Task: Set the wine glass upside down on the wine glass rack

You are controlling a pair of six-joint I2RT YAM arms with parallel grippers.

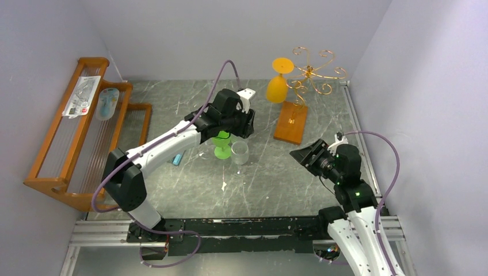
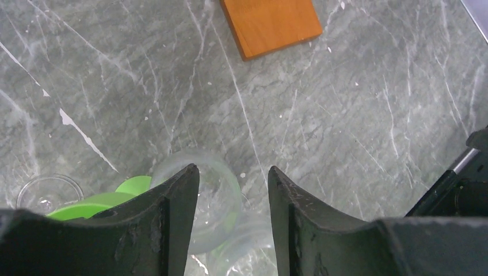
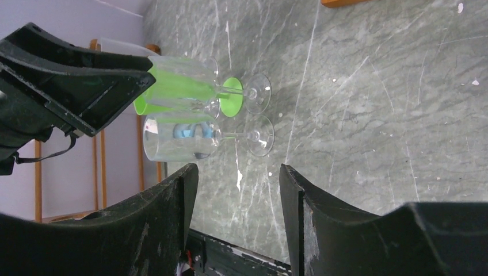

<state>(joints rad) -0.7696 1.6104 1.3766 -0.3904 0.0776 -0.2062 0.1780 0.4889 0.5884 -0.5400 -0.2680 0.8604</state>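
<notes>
Hovering over a cluster of glasses near the middle of the table [image 2: 345, 115], the left claw [image 2: 233, 171] is standing with its jaws apart. The rim of an upright clear wine glass [image 2: 216, 195] is lying between them. Whether either finger is touching the glass yet, I cannot tell. A green glass [image 2: 86, 207] is standing just beside it. The right wrist view is showing a second clear glass close by.

Further out, the right claw [image 3: 239, 168] is waiting near the right edge, its jaws apart and holding nothing.

At the back right, the wine glass rack [image 1: 313, 72] is standing on its small wooden base [image 1: 290, 122]. An orange glass [image 1: 277, 83] is already hanging upside down from one of its curled arms.

As I judge it, the task is only beginning. The clear glass is not yet being lifted, so gripping, turning over, carrying and hooking are all still waiting.

On the far left, a large slatted wooden rack [image 1: 63, 144] is holding two flat packets [image 1: 83, 95]. Their print is showing too small to read, and no other writing is appearing anywhere.
</notes>
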